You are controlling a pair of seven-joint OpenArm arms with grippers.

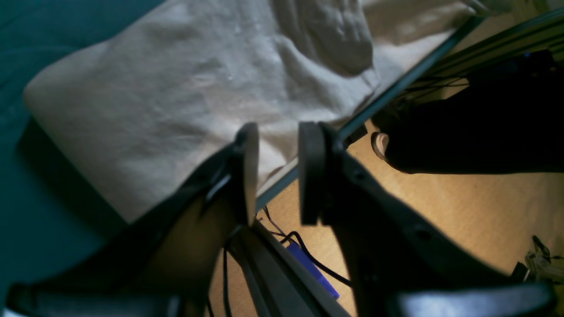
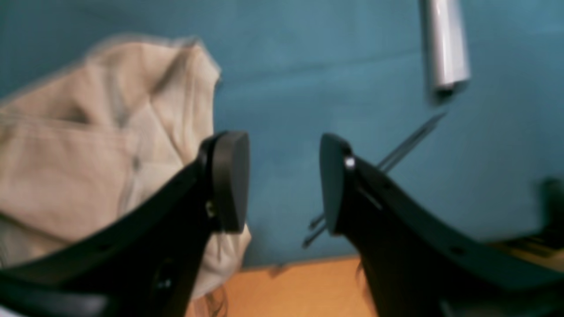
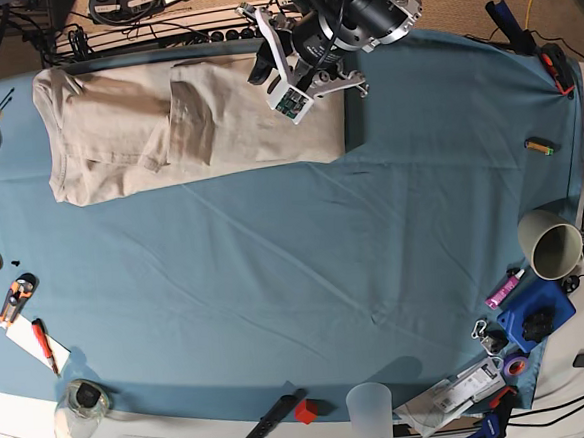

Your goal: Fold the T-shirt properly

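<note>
Blue-teal table mostly bare in the middle; clutter along the sides, well apart from the T-shirt. T-shirt at the far-left stretch, folded to a long band. Left claw part open, gripping nothing, over its right end. Right claw half open, empty, beside its left end. Next: pinch both end corners, fold level, keep edges aligned.

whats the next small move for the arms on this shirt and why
Probably bring both grippers to the two ends of the T-shirt for a crosswise fold. It lies as a long strip at the far edge of the table cloth, sides already folded in. The left gripper and right gripper both show a gap between the pads with no cloth in it.
</note>
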